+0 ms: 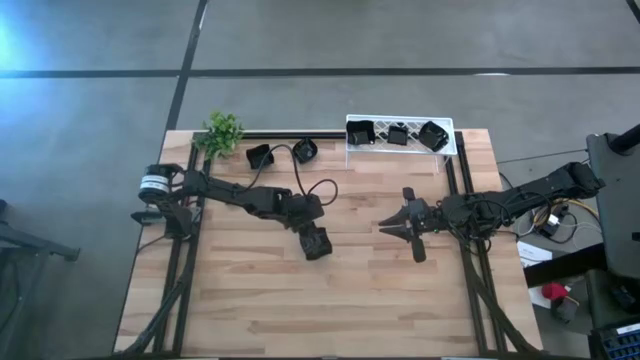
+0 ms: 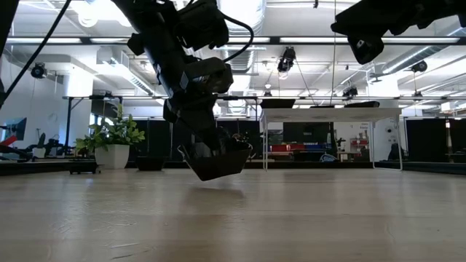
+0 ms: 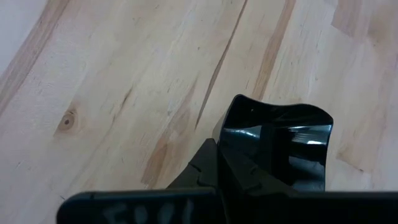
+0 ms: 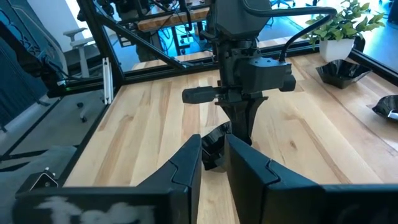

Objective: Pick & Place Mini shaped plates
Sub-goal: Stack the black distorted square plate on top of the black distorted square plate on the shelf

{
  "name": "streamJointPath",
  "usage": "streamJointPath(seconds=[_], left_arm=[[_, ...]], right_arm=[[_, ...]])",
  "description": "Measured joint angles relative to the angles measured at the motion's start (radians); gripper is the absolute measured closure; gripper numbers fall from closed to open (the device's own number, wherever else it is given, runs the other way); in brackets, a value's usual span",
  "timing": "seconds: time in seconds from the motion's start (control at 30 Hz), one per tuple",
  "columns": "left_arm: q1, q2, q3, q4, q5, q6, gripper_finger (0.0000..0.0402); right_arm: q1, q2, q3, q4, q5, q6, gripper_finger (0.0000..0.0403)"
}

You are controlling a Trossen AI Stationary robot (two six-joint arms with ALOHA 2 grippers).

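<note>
Pale wood table [image 1: 250,300], left tool [image 1: 316,243] gripping glossy black angular plate [image 3: 283,140]

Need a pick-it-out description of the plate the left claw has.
Start at the wooden table and follow the left arm from the plant corner toward the middle. At its tip the left claw pinches a glossy black mini plate with a wavy rim, the only plate lifted off the wood.

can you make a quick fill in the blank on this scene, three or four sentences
1. The left gripper is shut on a black mini plate, holding it just ____ the wooden table.
2. The white lattice rack holds ____ dark plates.
3. The right gripper holds ____.
4. The small green plant stands at the table's back ____ corner in the high view.

Missing words: above; three; nothing; left
</note>
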Motion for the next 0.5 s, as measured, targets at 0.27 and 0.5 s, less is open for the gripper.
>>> streamJointPath(seconds=[0.27,0.5], left_arm=[[0.0,0.0,0.0,0.0,0.0,-0.028,0.0392],[0.0,0.0,0.0,0.0,0.0,-0.03,0.0356]], right_arm=[[0.0,0.0,0.0,0.0,0.0,0.0,0.0328],[0.0,0.0,0.0,0.0,0.0,0.0,0.0336]])
